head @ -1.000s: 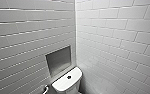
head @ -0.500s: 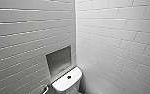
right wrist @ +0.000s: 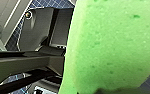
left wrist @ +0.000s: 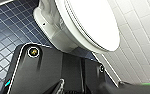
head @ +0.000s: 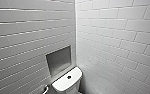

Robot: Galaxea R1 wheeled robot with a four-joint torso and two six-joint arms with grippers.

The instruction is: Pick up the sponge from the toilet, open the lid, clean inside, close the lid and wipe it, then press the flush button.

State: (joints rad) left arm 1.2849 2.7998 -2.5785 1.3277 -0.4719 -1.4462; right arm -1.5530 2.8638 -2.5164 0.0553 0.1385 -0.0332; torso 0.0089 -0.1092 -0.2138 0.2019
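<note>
Right wrist view: sponge (right wrist: 111,45) in end effector (right wrist: 116,90)

The room holds one toilet (head: 63,85), which bears one white lid (left wrist: 91,22), shut down flat, and one small dark round button (head: 69,77) in the middle of its flat rear top. One bright green sponge (right wrist: 111,45) can be counted, and one recessed niche (head: 58,60) is set into the tiles just above the toilet. Two faces of white tile, a left wall (head: 28,30) and a right wall (head: 116,37), meet in a single corner, and one floor (left wrist: 6,27) of small dark blue tiles lies beneath the toilet.
</note>
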